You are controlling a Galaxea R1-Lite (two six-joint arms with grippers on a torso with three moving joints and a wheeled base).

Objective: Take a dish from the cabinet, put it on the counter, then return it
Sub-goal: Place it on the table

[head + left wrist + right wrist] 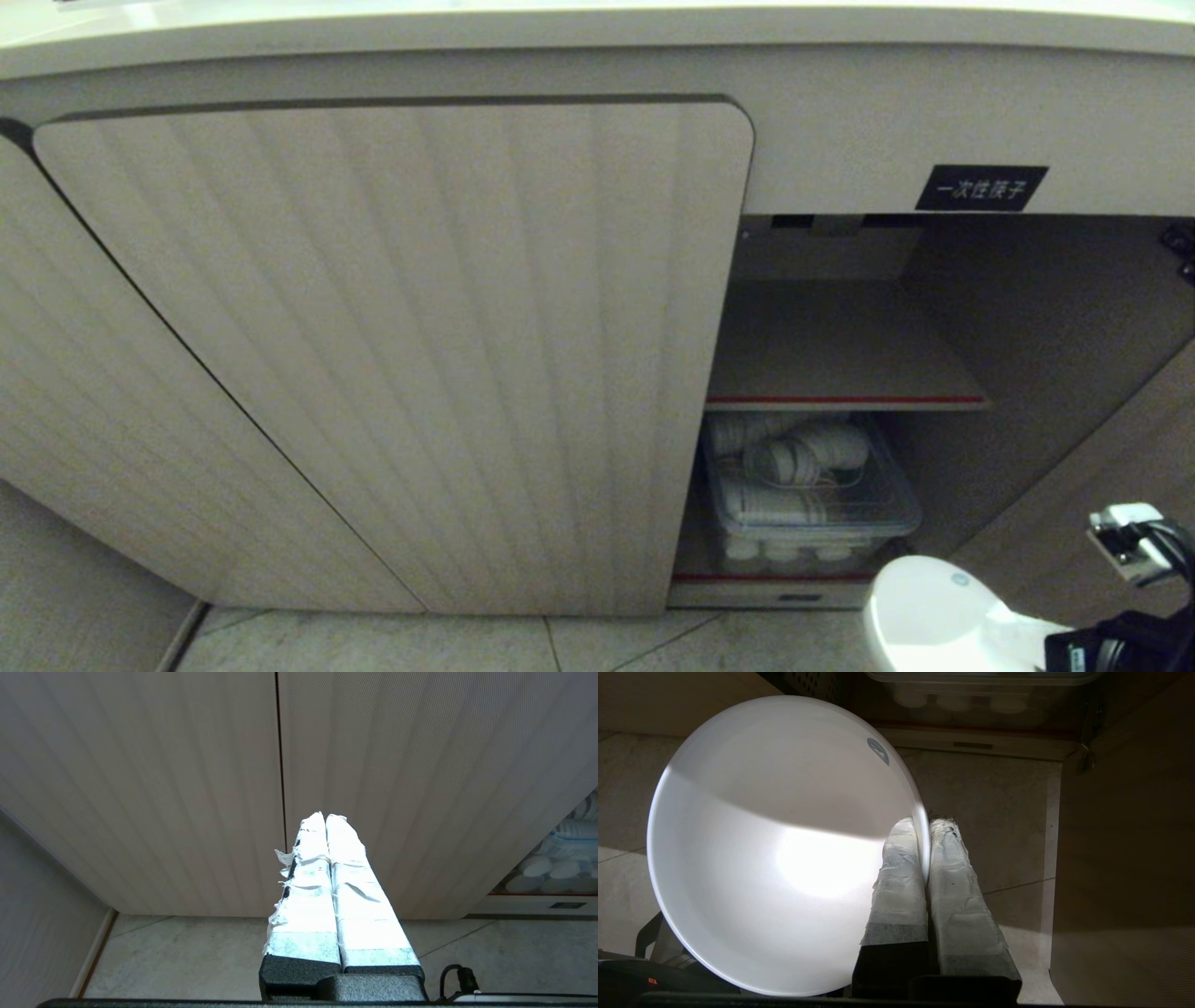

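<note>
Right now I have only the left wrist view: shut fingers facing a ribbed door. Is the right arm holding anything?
Observer: Yes. The right gripper is shut on the white bowl, with its rim pinched between the fingers.
Operator: Is the bowl inside the cabinet?
Observer: No. The head view shows it outside the open cabinet, low at the right.
Operator: What's stored in there?
Observer: A clear bin of white crockery, under the red-edged shelf.

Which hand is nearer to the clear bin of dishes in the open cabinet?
Right. The right hand, shut on the white bowl, is on the floor side just before the clear bin; the left hand faces the closed door beside it.
</note>
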